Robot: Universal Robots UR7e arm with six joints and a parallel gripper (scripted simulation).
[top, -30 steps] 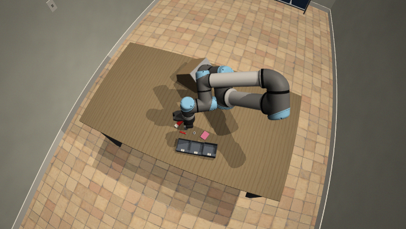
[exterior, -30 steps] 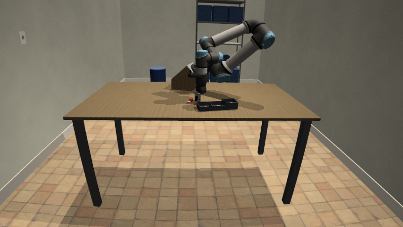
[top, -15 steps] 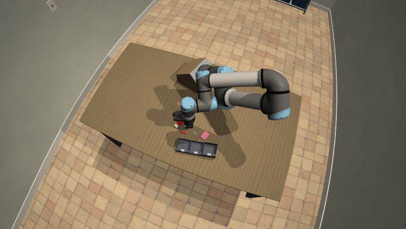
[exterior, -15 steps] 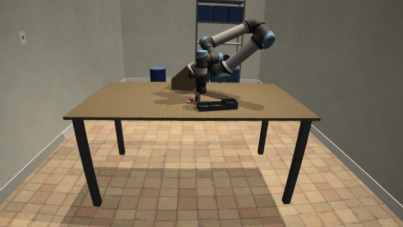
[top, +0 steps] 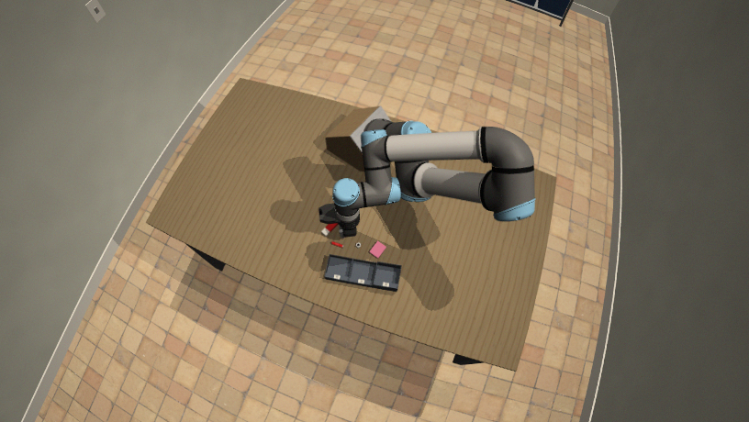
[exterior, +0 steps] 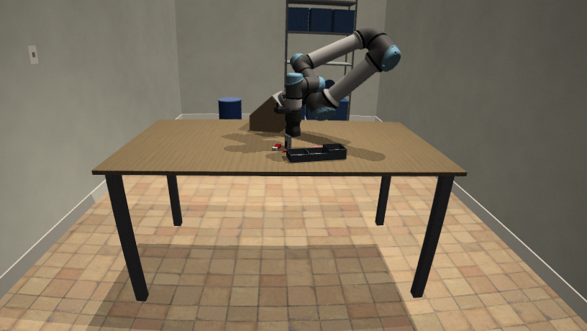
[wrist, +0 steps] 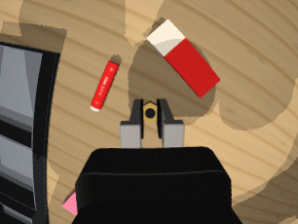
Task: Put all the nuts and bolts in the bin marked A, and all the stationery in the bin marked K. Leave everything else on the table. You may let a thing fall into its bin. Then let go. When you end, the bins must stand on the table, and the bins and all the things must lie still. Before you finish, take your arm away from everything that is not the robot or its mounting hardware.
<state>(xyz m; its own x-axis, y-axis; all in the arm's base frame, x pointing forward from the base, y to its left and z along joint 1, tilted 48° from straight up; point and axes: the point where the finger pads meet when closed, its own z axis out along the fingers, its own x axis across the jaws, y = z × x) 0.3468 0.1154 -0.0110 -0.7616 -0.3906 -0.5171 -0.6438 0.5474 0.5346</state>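
Observation:
My gripper (wrist: 150, 111) stands low over the table, and its fingers are shut on a small brass nut (wrist: 150, 112). In the overhead view the gripper (top: 347, 230) hides this nut. A red and white eraser (wrist: 183, 57) lies just beyond the fingers, also seen from above (top: 329, 228). A short red crayon-like stick (wrist: 105, 85) lies to the left of the fingers (top: 336, 244). A grey nut (top: 358, 244) and a flat pink block (top: 377, 249) lie between the gripper and the bins. The dark three-compartment bin row (top: 362, 272) stands near the table's front edge; its labels are too small to read.
The bin row also shows at the left edge of the wrist view (wrist: 22, 144) and in the side view (exterior: 316, 152). A brown wedge-shaped box (top: 349, 138) stands by the arm's base at the back of the table.

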